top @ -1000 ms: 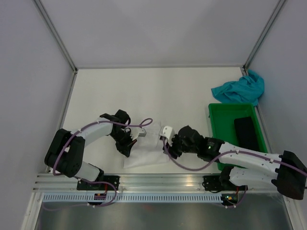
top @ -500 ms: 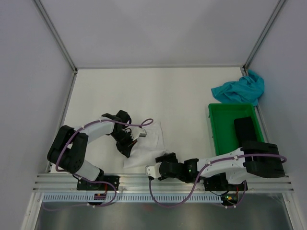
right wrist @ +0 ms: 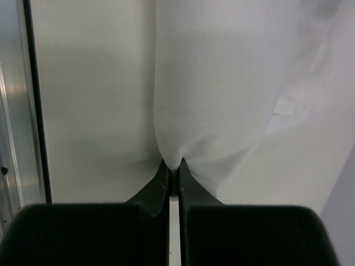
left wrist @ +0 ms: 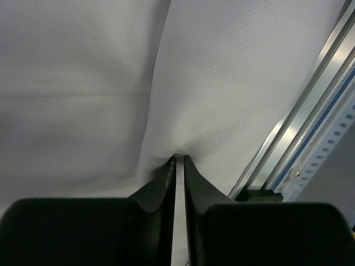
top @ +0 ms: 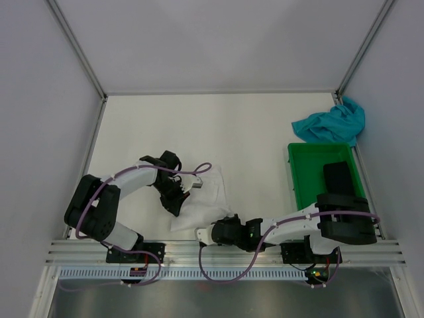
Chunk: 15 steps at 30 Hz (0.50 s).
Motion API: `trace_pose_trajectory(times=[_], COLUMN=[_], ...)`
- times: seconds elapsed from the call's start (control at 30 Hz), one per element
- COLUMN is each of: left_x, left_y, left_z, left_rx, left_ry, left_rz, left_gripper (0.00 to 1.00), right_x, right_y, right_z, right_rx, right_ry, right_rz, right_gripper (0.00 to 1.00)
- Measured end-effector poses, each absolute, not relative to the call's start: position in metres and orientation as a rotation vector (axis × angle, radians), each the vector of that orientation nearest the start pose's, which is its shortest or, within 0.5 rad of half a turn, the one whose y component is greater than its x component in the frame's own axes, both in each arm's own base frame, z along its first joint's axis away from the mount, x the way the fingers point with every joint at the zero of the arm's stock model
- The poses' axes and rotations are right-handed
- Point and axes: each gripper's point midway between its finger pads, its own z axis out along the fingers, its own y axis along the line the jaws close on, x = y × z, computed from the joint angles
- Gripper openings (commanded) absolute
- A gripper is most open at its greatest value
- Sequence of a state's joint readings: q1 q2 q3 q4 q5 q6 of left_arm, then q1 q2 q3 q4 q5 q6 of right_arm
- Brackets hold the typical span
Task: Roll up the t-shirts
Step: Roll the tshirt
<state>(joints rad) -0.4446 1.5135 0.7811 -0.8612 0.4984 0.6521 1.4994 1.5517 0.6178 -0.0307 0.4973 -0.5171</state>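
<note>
Top view: high up and behind the arm bases, looking down over the whole table [top: 265, 126]. Left wrist view: very close, looking along the left gripper [left wrist: 177, 162] onto the white t-shirt [left wrist: 222, 83], with the metal rail [left wrist: 299, 138] at the right. Right wrist view: just as close, looking along the right gripper [right wrist: 173, 166]. Same shirt in all three.

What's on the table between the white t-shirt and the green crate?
Bare table, per the top view, between the white t-shirt and the green crate; the right arm crosses the near end.
</note>
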Motion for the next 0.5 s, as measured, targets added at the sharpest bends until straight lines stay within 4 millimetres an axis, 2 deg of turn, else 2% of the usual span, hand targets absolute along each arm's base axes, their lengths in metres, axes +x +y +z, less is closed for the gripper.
trace_pose_trajectory(times=[0.03,0.17,0.37,0.5], left_x=[0.144,0.149,0.160,0.155], left_y=[-0.137,-0.143,-0.156,-0.160], left_z=[0.020,0.034,0.080,0.106], left_rx=[1.566,1.563,1.528,1.535], left_ry=[2.572,2.485,2.246,2.105], left_rz=[-0.765,-0.765,-0.738,-0.745], left_gripper=[0.27,0.45,0.52,0.57], right_x=[0.123,0.119,0.109,0.107], right_y=[0.295,0.295,0.296,0.300], right_z=[0.016,0.019,0.028,0.039], right_rx=[-1.911,-1.905,-1.885,-1.844], right_ry=[1.437,1.495,1.586,1.650], right_rz=[-0.168,-0.056,0.167,0.341], right_gripper=[0.00,0.00,0.00,0.00])
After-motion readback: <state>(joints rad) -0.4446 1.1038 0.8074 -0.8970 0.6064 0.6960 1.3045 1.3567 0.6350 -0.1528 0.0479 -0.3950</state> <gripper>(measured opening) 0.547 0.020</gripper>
